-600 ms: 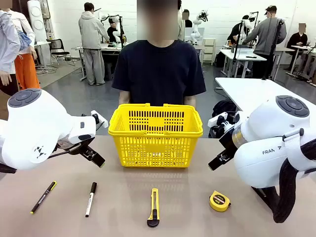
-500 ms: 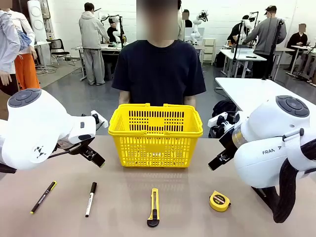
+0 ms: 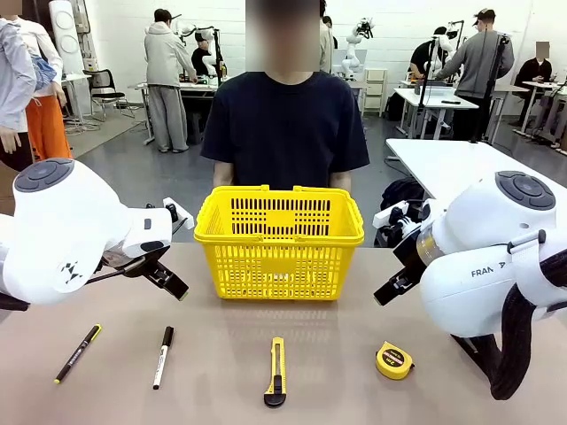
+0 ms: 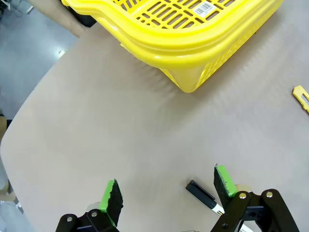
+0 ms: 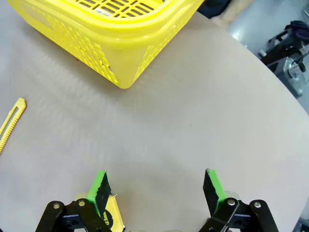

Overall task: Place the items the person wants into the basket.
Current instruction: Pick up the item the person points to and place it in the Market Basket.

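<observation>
Along the near edge of the table (image 3: 337,319), four tools are laid in a row, flat and apart from one another. A slim black pen with yellow tips (image 3: 78,353) is seen at about 8 o'clock from the table's middle. A white marker with black cap (image 3: 163,357) lies at 7 o'clock, a yellow utility knife (image 3: 277,372) at 6 o'clock and a round yellow tape measure (image 3: 393,360) at 5 o'clock. Just beyond the marker, the left gripper (image 4: 168,181) is held off the tabletop, its jaws spread wide with nothing between them. In its wrist view the marker's black cap is seen just beside one green pad (image 4: 224,179). The right gripper (image 5: 155,176) is likewise spread apart and empty, held over the tape measure, part of which is seen beneath one finger in the right wrist view. Farther back, at the table's middle, the yellow shopping basket (image 3: 279,239) is set upright between the two grippers, its handles folded down on the rim. At 12 o'clock, behind the basket, the person in the dark navy T-shirt (image 3: 285,128) is stood at the far edge, hands hidden by the basket.
</observation>
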Controlling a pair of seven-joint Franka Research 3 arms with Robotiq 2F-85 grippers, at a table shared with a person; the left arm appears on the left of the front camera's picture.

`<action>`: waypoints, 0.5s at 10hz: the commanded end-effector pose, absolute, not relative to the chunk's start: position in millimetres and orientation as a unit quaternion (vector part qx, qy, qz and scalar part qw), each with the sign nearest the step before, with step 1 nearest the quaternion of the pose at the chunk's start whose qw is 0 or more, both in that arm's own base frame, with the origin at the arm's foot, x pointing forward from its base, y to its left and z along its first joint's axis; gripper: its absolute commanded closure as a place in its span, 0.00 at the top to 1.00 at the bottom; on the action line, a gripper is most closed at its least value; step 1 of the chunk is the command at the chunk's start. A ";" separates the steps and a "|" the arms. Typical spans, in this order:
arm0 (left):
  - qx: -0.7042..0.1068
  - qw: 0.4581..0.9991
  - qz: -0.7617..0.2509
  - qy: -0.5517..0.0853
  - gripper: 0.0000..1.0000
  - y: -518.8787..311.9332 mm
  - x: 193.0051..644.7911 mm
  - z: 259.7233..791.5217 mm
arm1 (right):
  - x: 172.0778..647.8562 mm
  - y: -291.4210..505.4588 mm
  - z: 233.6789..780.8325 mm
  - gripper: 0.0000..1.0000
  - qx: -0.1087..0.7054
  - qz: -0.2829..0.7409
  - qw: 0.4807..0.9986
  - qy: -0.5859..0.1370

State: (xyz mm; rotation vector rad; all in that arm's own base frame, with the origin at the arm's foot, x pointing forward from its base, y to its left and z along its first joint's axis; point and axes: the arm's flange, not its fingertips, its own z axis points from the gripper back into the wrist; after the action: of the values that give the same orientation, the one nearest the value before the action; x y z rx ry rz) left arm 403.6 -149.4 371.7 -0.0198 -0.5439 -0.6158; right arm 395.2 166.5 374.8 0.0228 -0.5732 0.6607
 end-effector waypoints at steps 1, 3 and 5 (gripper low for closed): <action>-0.010 0.917 -0.299 -0.264 1.00 -149.4 403.6 371.8 | 395.2 166.5 374.7 1.00 0.011 0.320 0.906 -0.277; -0.010 0.917 -0.299 -0.264 1.00 -149.4 403.6 371.8 | 395.2 166.5 374.7 1.00 0.011 0.320 0.906 -0.277; -0.010 0.917 -0.299 -0.264 1.00 -149.4 403.6 371.8 | 395.2 166.5 374.7 1.00 0.011 0.320 0.906 -0.277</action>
State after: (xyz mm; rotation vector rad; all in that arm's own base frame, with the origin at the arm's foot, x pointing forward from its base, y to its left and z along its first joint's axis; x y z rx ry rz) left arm 403.6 -149.4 371.7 -0.0198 -0.5439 -0.6158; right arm 395.2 166.5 374.8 0.0228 -0.5732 0.6606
